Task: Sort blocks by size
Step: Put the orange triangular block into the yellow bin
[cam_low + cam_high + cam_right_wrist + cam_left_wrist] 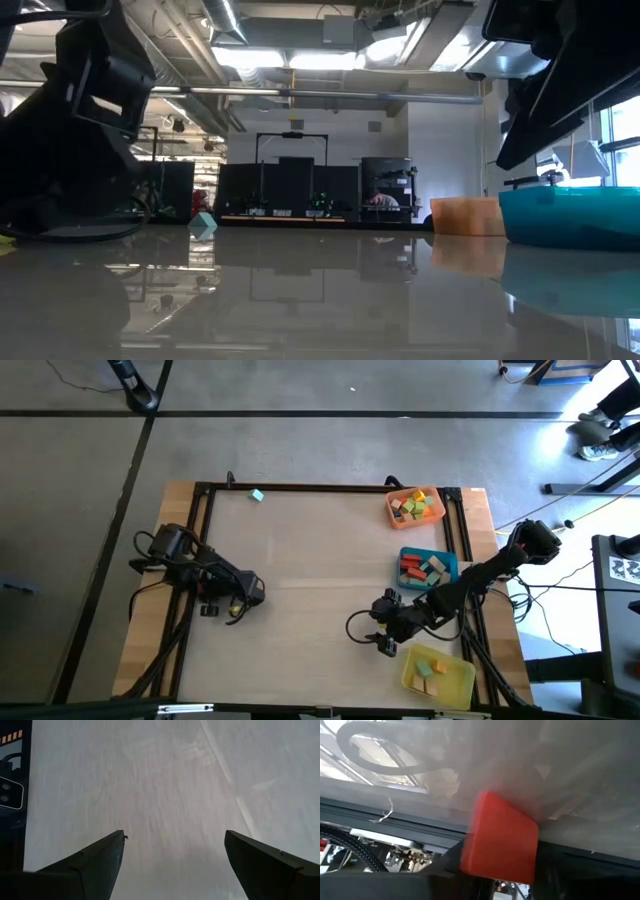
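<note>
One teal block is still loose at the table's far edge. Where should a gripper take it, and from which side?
Judging by the teal block, it sits tipped on an edge, alone near the frame rail. Come from straight above and pinch two opposite flat faces; nothing crowds it.

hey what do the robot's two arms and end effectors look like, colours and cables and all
Both arms are black and jointed, with black cables looping alongside them. The left arm carries a small yellow mark near its end effector. The right end effector has two dark, flat, tapered fingers.
</note>
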Robot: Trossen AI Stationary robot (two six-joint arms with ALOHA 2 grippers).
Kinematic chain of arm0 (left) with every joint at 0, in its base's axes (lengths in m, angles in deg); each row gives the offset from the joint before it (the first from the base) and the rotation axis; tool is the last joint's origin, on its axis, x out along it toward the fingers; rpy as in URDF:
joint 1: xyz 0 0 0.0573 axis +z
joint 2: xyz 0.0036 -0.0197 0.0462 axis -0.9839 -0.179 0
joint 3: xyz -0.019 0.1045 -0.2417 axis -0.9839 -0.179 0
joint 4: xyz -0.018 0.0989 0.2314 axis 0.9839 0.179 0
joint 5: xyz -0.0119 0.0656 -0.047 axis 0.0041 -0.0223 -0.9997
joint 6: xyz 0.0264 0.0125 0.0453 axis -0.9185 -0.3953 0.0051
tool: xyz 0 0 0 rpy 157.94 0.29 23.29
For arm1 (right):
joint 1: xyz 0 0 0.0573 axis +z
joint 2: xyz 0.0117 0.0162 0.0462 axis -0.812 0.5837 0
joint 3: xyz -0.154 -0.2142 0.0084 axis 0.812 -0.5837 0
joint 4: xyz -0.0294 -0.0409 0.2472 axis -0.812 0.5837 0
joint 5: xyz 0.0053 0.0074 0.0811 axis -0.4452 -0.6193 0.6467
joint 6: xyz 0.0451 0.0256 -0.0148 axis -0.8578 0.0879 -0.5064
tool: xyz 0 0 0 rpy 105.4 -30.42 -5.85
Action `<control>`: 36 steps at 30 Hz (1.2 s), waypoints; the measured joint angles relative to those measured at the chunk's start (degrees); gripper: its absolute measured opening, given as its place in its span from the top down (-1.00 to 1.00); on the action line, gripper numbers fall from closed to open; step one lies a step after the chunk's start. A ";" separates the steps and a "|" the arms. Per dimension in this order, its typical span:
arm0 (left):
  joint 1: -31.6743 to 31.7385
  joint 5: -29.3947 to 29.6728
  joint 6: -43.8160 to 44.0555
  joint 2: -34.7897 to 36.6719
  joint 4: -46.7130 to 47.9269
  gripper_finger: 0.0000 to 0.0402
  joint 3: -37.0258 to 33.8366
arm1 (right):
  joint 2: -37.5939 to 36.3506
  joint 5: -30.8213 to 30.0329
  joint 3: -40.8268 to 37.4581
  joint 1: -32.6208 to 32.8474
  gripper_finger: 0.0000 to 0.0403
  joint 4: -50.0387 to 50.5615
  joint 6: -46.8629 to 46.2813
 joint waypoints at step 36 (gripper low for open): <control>-15.00 25.12 13.93 31.74 -26.76 0.48 13.27 | -0.04 -14.97 0.00 0.01 -0.69 -12.59 16.28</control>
